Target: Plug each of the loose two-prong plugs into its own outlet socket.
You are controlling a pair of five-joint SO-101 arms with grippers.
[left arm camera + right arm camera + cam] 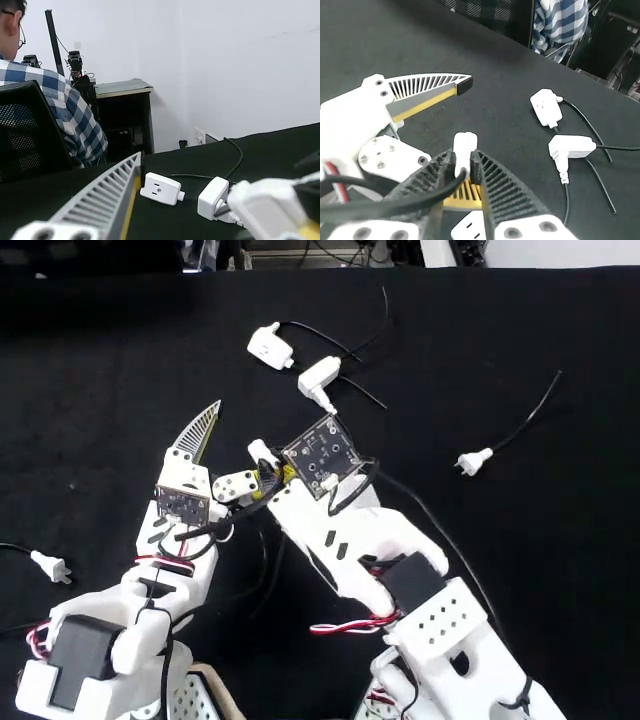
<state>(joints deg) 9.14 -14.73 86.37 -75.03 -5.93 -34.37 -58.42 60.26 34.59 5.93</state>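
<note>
My right gripper (pixel 463 161) is shut on a white two-prong plug (pixel 464 146), whose black cable trails back between the fingers. In the high view that plug (pixel 261 452) is held at the table's middle, short of the two white outlet sockets. One socket (pixel 268 345) lies farther back and the other socket (pixel 320 376) lies nearer, just beyond the right gripper (pixel 266 462). My left gripper (pixel 226 452) stands open right beside it, its ribbed finger (pixel 200 428) pointing at the sockets. Two loose plugs lie apart: one plug (pixel 474 461) at the right, another plug (pixel 50 565) at the left edge.
Black cables run from the nearer socket toward the table's back edge, from the farther socket to the right, and from the right-hand plug. A black cloth (pixel 520 330) covers the table. The two arms almost touch at their wrists. Open cloth lies on both sides of the sockets.
</note>
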